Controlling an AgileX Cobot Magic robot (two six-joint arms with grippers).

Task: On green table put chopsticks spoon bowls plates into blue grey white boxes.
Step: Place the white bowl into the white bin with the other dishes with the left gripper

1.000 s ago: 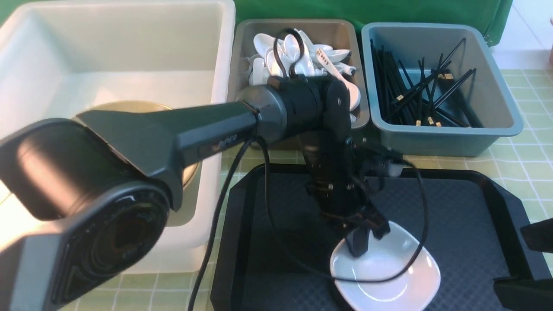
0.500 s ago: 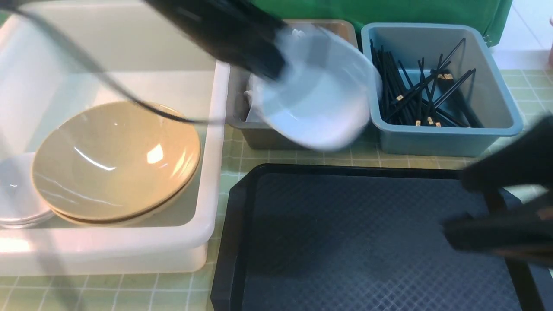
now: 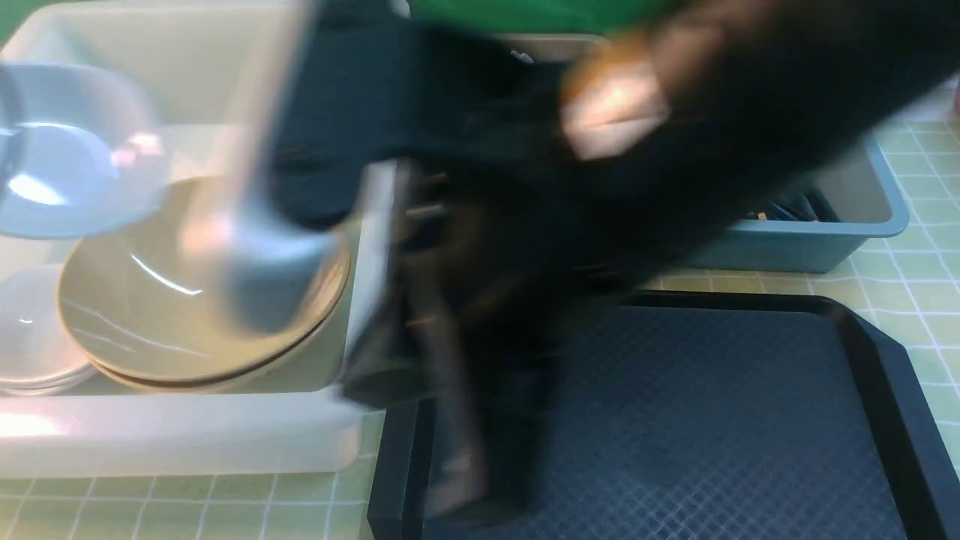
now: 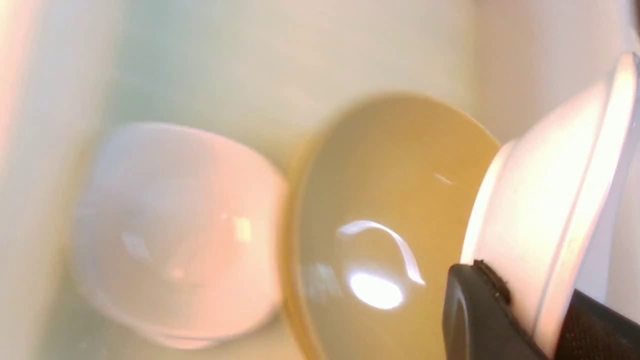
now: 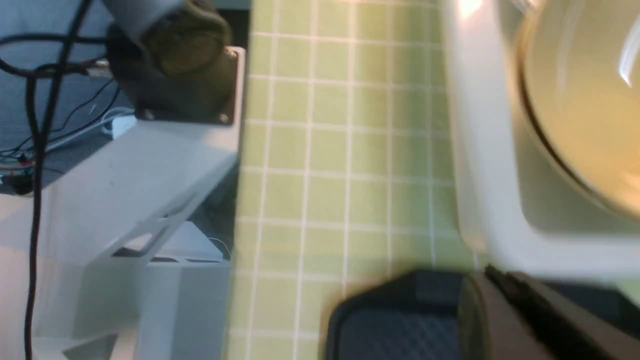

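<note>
Green table (image 3: 922, 247) carrying white box (image 3: 180, 442). Left gripper (image 4: 520, 320) clamped on plate (image 4: 545, 220), raised above bowls (image 3: 187, 300) near box's left wall. Right gripper (image 5: 505, 300) closed, empty. Lower onto plate stack (image 3: 30, 337) before releasing; avoid striking bowls.

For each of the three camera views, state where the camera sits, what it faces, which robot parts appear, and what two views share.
Front: between the arms, facing forward over white box and black tray; blurred right arm crosses.
Left wrist: looks into the box at tan bowls; left gripper holds a white plate.
Right wrist: faces green table; right gripper shows.
Shared: tan bowls appear in all three.
</note>
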